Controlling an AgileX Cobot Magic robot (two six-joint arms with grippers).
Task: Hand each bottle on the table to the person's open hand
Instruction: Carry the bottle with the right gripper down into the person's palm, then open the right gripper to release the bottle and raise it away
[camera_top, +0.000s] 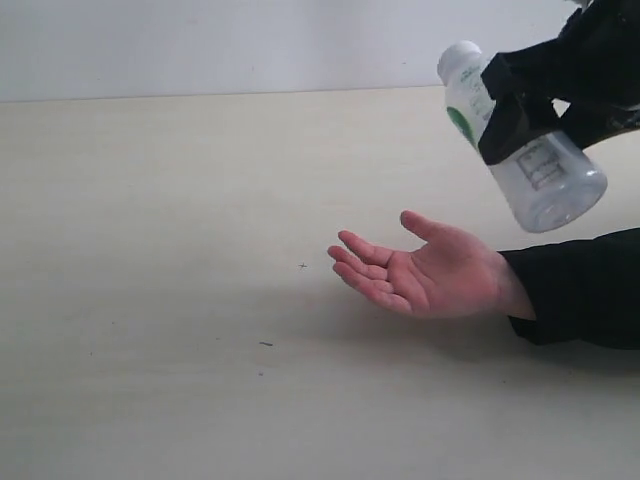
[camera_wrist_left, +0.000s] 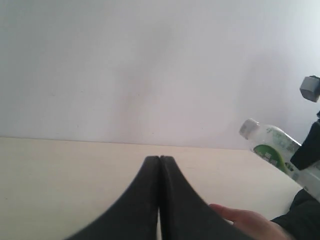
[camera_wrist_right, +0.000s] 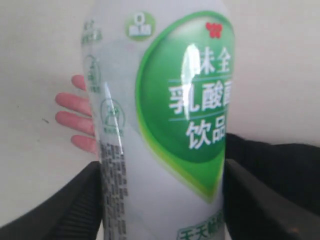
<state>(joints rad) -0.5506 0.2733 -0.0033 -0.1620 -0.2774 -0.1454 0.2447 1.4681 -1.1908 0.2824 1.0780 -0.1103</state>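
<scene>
Bottle (camera_top: 548, 182), white with a green label, hangs clear of the surface (camera_top: 150, 250) in the right hand (camera_top: 515, 105), whose fingers are spread wide and pinching its middle. From the person's open hand (camera_top: 430, 275), palm up and low over the surface, it sits at about one o'clock in the exterior view, above and apart. Its long axis tilts, with the cap toward ten o'clock and the base toward four. The handover likely turns on lowering it toward seven o'clock into the palm. The left hand (camera_wrist_left: 159, 165) is pressed together and holds nothing, so the right arm is the one placed for this.
</scene>
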